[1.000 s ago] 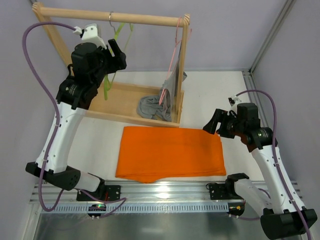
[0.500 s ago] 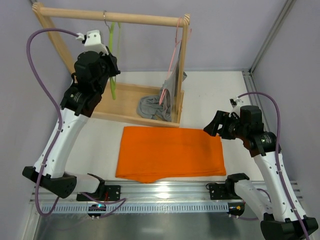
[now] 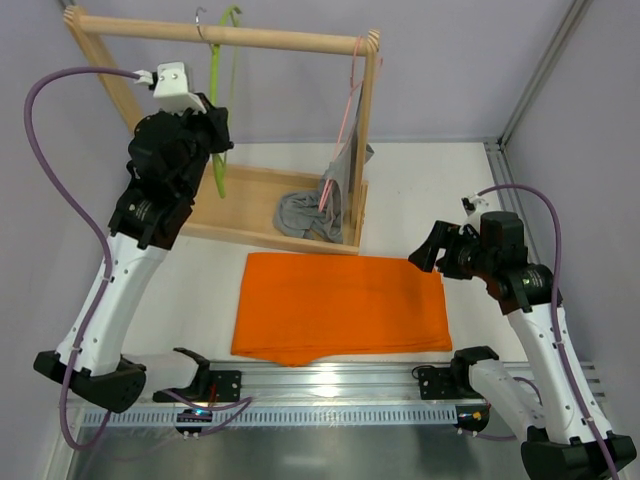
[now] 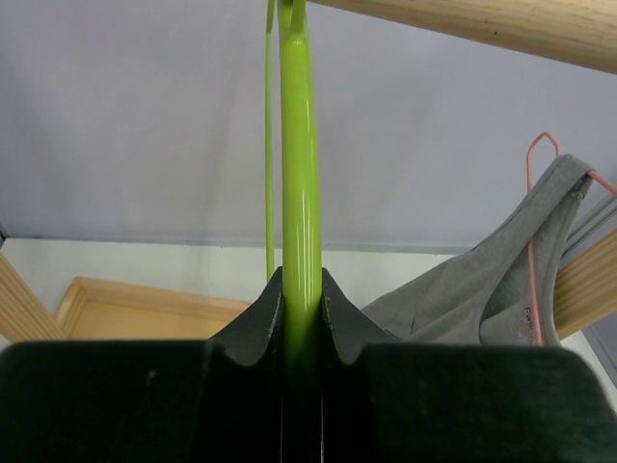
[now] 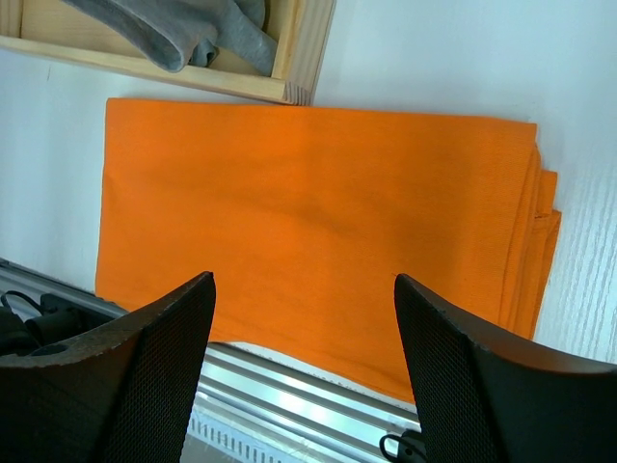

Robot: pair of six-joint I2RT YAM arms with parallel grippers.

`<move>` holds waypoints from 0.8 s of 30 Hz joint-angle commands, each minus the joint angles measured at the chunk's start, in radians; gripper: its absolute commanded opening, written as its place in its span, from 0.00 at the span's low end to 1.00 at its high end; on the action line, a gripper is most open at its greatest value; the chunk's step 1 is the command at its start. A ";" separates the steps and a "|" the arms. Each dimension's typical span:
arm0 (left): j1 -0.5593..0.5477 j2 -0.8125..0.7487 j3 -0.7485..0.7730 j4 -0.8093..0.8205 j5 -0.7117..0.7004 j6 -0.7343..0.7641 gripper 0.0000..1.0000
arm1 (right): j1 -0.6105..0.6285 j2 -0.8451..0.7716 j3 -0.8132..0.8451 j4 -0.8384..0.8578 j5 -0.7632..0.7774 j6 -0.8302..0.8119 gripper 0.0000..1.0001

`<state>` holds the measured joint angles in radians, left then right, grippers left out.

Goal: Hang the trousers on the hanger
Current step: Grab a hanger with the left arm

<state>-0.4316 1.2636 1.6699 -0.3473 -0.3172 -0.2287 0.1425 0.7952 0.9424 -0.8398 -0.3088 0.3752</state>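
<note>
Left gripper (image 4: 302,289): closed on the hanger (image 4: 300,174). The two black fingers (image 4: 253,323) pinch the lime-green bar from both sides, and the bar runs straight up between them.
Change, left gripper: a second ago the jaws stand wide beside the hanger. Now they are narrow and clamped on it.
Change, left arm: it has risen and shifted left along the wooden rail (image 3: 280,38), carrying the hanger with it.
Hanger position: in the top view the hanger (image 3: 218,150) stands near vertical near the middle of the rail, and its metal hook shows at or just above the rail. It cannot be told whether the hook is clear of the rail.
Right gripper (image 5: 302,289): fingers wide, holding nothing. It hovers over the right end of the trousers (image 5: 308,222), unchanged over the last second.
Trousers position: folded flat on the table (image 3: 430,190), in front of the rack base (image 3: 255,205), between the two arms. Untouched and unmoved.
Other items: the pink hanger (image 3: 352,100) with the grey garment (image 3: 305,212) hangs at the right end of the rail, apart from the grip.
Task meaning: the hanger is now secured, judged to be the unhooking step. The trousers are not yet picked up or threaded.
Risk: the hook may catch on the rail during the lift.
</note>
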 commanded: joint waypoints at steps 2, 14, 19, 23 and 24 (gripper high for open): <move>-0.001 -0.090 -0.031 0.070 -0.011 -0.011 0.00 | 0.005 -0.021 0.009 -0.011 0.025 0.001 0.77; -0.001 -0.294 -0.345 -0.077 0.093 -0.174 0.00 | 0.005 -0.047 -0.022 -0.082 0.031 -0.039 0.77; -0.002 -0.349 -0.508 -0.153 0.135 -0.308 0.00 | 0.051 -0.071 -0.105 -0.047 0.023 0.039 0.76; -0.048 -0.397 -0.650 -0.125 0.130 -0.386 0.00 | 0.192 -0.070 -0.120 -0.031 0.150 0.111 0.76; -0.096 -0.405 -0.660 -0.140 0.106 -0.394 0.00 | 0.221 -0.062 -0.117 -0.035 0.172 0.128 0.76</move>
<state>-0.4644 0.9054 1.0374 -0.5014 -0.1997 -0.5377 0.2897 0.7345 0.8165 -0.9077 -0.2287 0.4316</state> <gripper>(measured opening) 0.120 0.762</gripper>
